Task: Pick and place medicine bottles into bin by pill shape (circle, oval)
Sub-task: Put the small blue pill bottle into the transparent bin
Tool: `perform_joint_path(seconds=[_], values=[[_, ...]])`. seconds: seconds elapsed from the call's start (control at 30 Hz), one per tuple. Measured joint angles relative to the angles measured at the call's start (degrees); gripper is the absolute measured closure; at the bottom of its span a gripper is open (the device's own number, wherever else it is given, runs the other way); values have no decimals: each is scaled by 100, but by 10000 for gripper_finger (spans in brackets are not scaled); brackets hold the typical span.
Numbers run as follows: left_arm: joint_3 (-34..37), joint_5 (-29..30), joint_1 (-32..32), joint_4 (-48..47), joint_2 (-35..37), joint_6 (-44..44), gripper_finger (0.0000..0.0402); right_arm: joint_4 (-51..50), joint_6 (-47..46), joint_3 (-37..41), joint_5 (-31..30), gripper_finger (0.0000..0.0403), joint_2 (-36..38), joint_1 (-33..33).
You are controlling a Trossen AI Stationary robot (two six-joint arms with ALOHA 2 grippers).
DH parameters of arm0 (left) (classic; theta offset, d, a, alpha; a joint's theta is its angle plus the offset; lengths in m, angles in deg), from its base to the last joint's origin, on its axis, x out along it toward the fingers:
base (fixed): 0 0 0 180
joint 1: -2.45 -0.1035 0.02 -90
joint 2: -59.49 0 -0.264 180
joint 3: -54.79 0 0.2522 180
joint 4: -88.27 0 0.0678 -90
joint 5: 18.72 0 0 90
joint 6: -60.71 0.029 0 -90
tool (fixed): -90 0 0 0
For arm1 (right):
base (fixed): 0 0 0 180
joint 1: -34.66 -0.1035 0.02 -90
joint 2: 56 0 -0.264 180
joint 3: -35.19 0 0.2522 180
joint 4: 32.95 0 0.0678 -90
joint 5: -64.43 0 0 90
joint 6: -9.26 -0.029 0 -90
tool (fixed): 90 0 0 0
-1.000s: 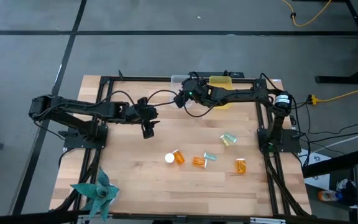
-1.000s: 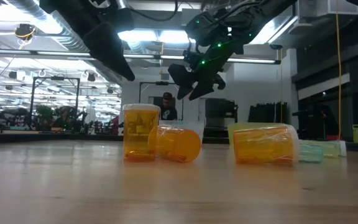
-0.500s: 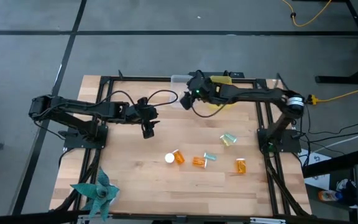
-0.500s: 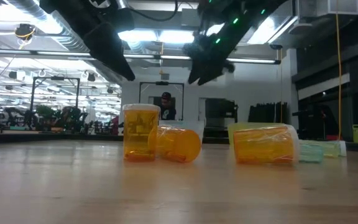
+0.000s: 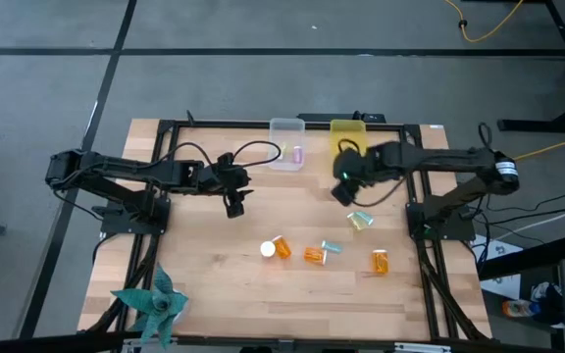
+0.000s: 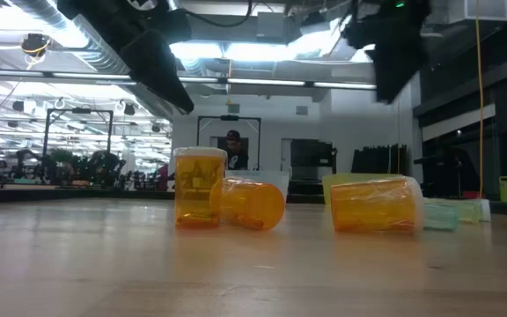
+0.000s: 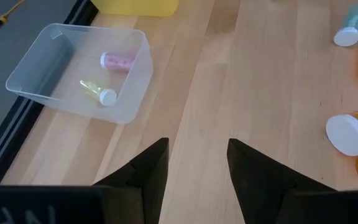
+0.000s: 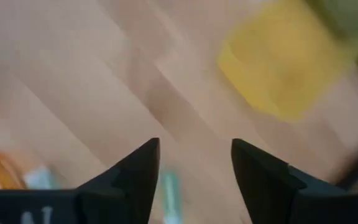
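Four amber bottles lie or stand at the table's near middle: one with a white cap [image 5: 275,247], one lying against it, one [image 5: 314,254] beside a teal vial [image 5: 332,247], and one [image 5: 380,261] to the right. Pale green and teal vials [image 5: 361,218] lie on the table farther right. My right gripper [image 5: 344,192] is open and empty above the table, between the yellow bin [image 5: 346,132] and those vials. My left gripper [image 5: 233,203] is open and empty left of centre. The clear bin [image 7: 79,71] holds a pink vial [image 7: 118,60] and a yellowish vial [image 7: 98,91].
A teal paper pinwheel [image 5: 153,304] lies at the near left corner. The two bins stand side by side at the far edge. A dark frame runs along the table's sides. In the low view one amber bottle [image 6: 199,189] stands upright and two lie on their sides.
My right gripper has swung from over the clear bin at the far edge toward the table's right and near side, and now hangs near the yellow bin above the vials. The bottles on the table have stayed in place.
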Motion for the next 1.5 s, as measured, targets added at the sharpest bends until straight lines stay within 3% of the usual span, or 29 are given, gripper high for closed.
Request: perform_joint_path(seconds=[0.13, 0.43, 0.53, 0.7, 1.03, 1.17, 1.37, 1.5], values=[[0, 0, 0, 23, 0, 0, 244, -624, -602, 184, 28, 202, 66, -566], [0, -1, 0, 86, 0, 1, 244, -501, -1490, 1324, 746, 202, 487, -1133], [0, 0, 0, 102, 0, 0, 244, -11, -1496, 1949, 912, 202, 816, -1131], [0, -2, 0, 106, 0, 0, 244, 1620, -1261, 2903, 1217, 202, 1377, -1131], [0, -2, 0, 125, 0, -1, 244, 2549, -1698, 4045, 874, 202, 1451, -1126], [0, -2, 0, 154, 0, 0, 244, 2966, -1814, 4271, 845, 202, 1451, -1126], [0, -2, 0, 156, 0, 0, 244, 3267, -1819, 4451, 159, 202, 1440, -1126], [0, -2, 0, 156, 0, 0, 244, 3629, -1824, 4616, 108, 202, 1440, -1120]])
